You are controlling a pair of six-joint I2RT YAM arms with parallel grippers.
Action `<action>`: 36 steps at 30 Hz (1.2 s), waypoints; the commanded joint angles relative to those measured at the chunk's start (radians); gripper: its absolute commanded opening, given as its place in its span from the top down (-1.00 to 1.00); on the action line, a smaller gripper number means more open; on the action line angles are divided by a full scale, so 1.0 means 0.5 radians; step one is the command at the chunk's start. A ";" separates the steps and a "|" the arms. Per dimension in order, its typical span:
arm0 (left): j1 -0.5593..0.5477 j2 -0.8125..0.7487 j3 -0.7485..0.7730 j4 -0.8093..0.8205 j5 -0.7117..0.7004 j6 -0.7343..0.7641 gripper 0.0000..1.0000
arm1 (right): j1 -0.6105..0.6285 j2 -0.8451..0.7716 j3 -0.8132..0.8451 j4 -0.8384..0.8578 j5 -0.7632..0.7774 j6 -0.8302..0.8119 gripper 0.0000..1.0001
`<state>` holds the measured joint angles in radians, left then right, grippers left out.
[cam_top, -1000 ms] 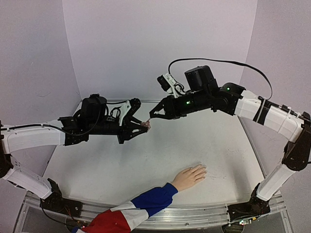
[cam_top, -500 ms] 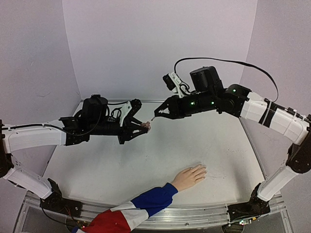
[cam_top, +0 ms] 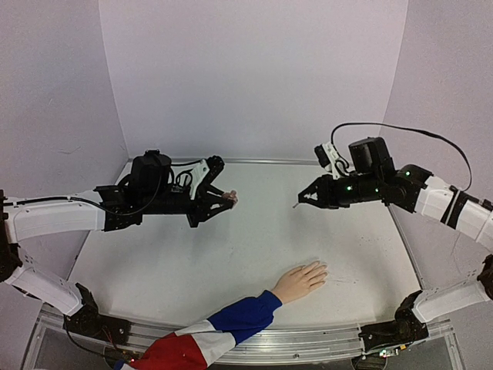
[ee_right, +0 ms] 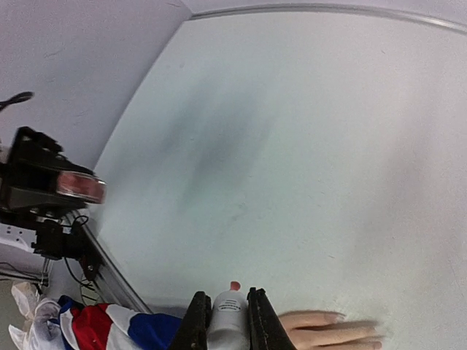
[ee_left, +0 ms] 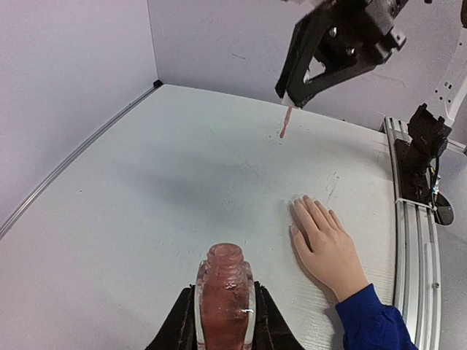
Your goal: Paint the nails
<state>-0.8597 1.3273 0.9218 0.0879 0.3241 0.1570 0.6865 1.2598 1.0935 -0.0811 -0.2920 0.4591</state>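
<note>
The pale hand (cam_top: 300, 280) lies palm down near the table's front edge, in a blue, white and red sleeve (cam_top: 223, 325). Its nails (ee_left: 307, 200) show as tiny tips on the fingers. My left gripper (cam_top: 223, 199) is shut on an uncapped pink polish bottle (ee_left: 225, 292), held above the table's left half. My right gripper (cam_top: 306, 199) is shut on the white brush cap (ee_right: 230, 321); its pink brush (ee_left: 286, 122) hangs in the air above and behind the hand (ee_left: 326, 246), well apart from the bottle (cam_top: 229, 198).
A white tabletop (cam_top: 254, 239) is closed in by pale walls at the back and both sides. A metal rail (cam_top: 316, 338) runs along the front edge, with the arm bases on it. The right arm's black cable (cam_top: 400, 129) loops above it.
My right gripper has drawn the brush cap away from the bottle, moving right and lower to above the hand. The left arm and bottle have stayed still.
</note>
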 commanded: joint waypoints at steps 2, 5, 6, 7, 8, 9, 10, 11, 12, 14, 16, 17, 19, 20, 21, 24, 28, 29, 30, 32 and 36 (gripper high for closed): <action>-0.013 -0.035 0.168 0.103 -0.088 -0.035 1.00 | -0.251 -0.190 -0.411 -0.013 -0.035 0.050 1.00; -0.011 -0.006 0.210 0.100 -0.134 -0.048 1.00 | -0.358 -0.273 -0.623 -0.013 -0.056 0.065 1.00; -0.014 0.002 0.223 0.102 -0.162 -0.054 1.00 | -0.385 -0.287 -0.662 -0.013 -0.053 0.071 1.00; -0.016 0.010 0.231 0.101 -0.187 -0.058 1.00 | -0.410 -0.316 -0.729 -0.013 -0.056 0.073 1.00; -0.017 0.020 0.240 0.101 -0.211 -0.060 1.00 | -0.431 -0.338 -0.775 -0.014 -0.057 0.075 1.00; -0.020 0.030 0.247 0.100 -0.238 -0.063 1.00 | -0.454 -0.361 -0.817 -0.016 -0.045 0.074 1.00; -0.022 0.037 0.250 0.102 -0.260 -0.065 1.00 | -0.468 -0.384 -0.861 -0.020 -0.029 0.070 1.00; -0.023 0.045 0.256 0.101 -0.276 -0.068 1.00 | -0.485 -0.402 -0.899 -0.028 -0.014 0.066 1.00; -0.026 0.051 0.259 0.100 -0.291 -0.072 1.00 | -0.503 -0.417 -0.929 -0.036 -0.014 0.056 1.00; -0.034 0.057 0.264 0.101 -0.316 -0.072 1.00 | -0.526 -0.451 -0.978 -0.040 0.027 0.039 1.00; -0.038 0.067 0.271 0.102 -0.329 -0.079 1.00 | -0.550 -0.460 -1.020 -0.037 0.066 0.011 1.00; -0.041 0.078 0.278 0.100 -0.340 -0.079 1.00 | -0.570 -0.448 -1.030 -0.037 0.062 -0.018 1.00; -0.047 0.100 0.294 0.101 -0.360 -0.080 1.00 | -0.587 -0.404 -1.044 -0.031 0.034 -0.064 1.00; -0.050 0.112 0.303 0.102 -0.364 -0.079 1.00 | -0.592 -0.388 -1.052 -0.024 0.017 -0.084 1.00; -0.052 0.124 0.311 0.101 -0.368 -0.079 1.00 | -0.593 -0.380 -1.063 -0.016 0.010 -0.100 1.00; -0.063 0.161 0.338 0.104 -0.378 -0.084 1.00 | -0.599 -0.389 -1.095 -0.009 0.010 -0.112 1.00; -0.072 0.196 0.362 0.102 -0.381 -0.080 1.00 | -0.598 -0.375 -1.121 0.006 -0.042 -0.072 1.00; -0.072 0.201 0.368 0.102 -0.380 -0.078 1.00 | -0.599 -0.370 -1.133 0.006 -0.059 -0.057 1.00; -0.075 0.204 0.369 0.103 -0.383 -0.076 1.00 | -0.600 -0.369 -1.149 0.014 -0.081 -0.053 1.00; -0.076 0.217 0.377 0.105 -0.379 -0.070 1.00 | -0.597 -0.381 -1.188 0.050 -0.119 -0.037 1.00; -0.075 0.253 0.397 0.102 -0.366 -0.062 1.00 | -0.600 -0.299 -1.207 0.094 -0.144 -0.034 1.00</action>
<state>-0.8925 1.4437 1.0592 0.0875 0.1497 0.1265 0.3912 1.0748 0.5022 -0.0551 -0.3256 0.4355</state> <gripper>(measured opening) 0.205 0.143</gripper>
